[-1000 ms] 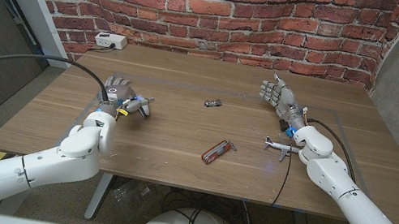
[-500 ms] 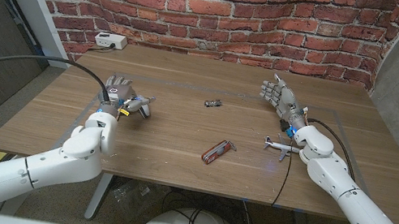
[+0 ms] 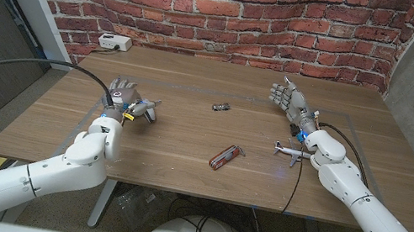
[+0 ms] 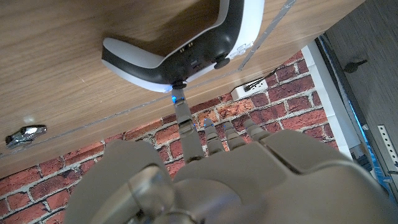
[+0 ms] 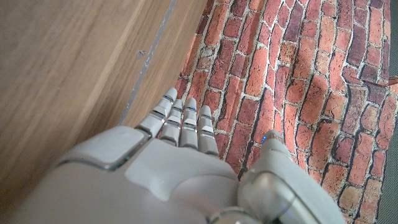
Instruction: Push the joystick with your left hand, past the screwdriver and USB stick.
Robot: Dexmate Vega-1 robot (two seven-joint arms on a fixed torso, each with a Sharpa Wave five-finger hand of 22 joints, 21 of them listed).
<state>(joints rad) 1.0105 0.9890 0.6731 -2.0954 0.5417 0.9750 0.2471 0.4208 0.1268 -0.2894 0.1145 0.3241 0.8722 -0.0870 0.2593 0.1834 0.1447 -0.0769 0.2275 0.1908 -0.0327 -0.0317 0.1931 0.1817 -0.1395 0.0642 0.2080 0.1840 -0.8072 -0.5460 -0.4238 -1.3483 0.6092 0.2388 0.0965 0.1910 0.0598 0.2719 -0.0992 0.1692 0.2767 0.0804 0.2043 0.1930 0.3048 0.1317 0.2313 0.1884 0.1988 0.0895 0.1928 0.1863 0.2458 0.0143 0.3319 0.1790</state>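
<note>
We judged the push to be at its very start: our left hand (image 3: 120, 90) stood just beside the joystick (image 3: 142, 108) on the left part of the table (image 3: 182, 163), fingers (image 4: 211, 134) straight and together, holding nothing, and whether they touched the controller's shell we could not tell. In the left wrist view the joystick (image 4: 186, 43), white and dark, lay close ahead of the fingertips. The screwdriver (image 3: 226, 157), red-handled, lay near the table's middle toward the front edge, and the USB stick (image 3: 220, 106) lay farther back, both well apart from the joystick on its right. The next move, as we read it, called for a steady sideways shove to the right, keeping contact behind the shell so it slid without spinning and passed between or alongside those two. Our right hand (image 3: 289, 98) stood upright with fingers straight, holding nothing. Against the frames a second and half a second back, we noted no visible shift in hand or joystick
</note>
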